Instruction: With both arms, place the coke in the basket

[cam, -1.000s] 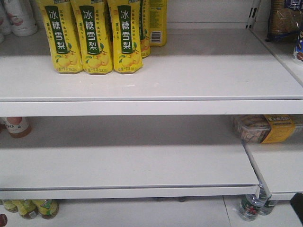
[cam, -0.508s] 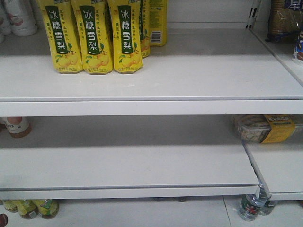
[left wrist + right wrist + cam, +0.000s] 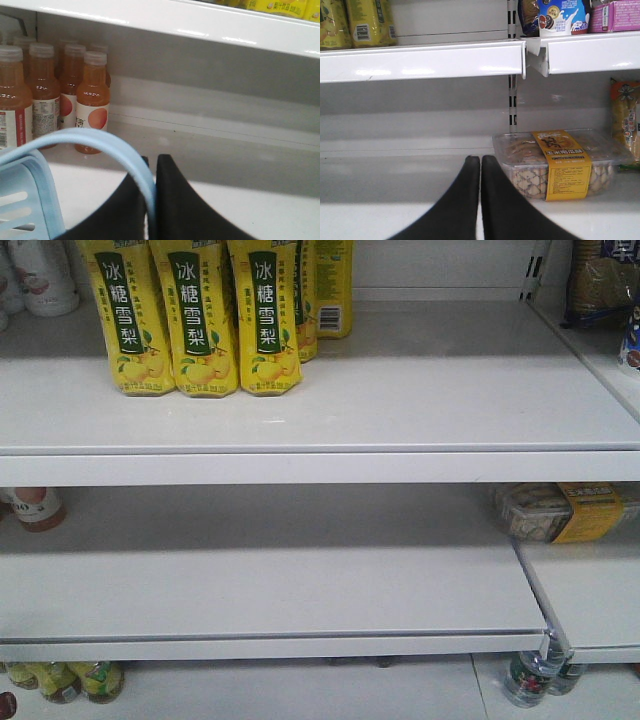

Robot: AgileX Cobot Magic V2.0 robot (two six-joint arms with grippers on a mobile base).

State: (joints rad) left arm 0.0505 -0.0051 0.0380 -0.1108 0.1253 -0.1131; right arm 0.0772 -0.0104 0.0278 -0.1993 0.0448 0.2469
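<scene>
Left gripper fingers pinching basket handle; right gripper fingers pressed together, empty, facing biscuit box. Coke in no view. Risk: thin handle slipping, basket dropping.

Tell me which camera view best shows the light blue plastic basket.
The left wrist view: the light blue plastic shopping basket shows its slotted side at lower left, and its curved handle is pinched in the shut jaws of the left gripper. The front-facing and right wrist views show no basket at all.
</scene>
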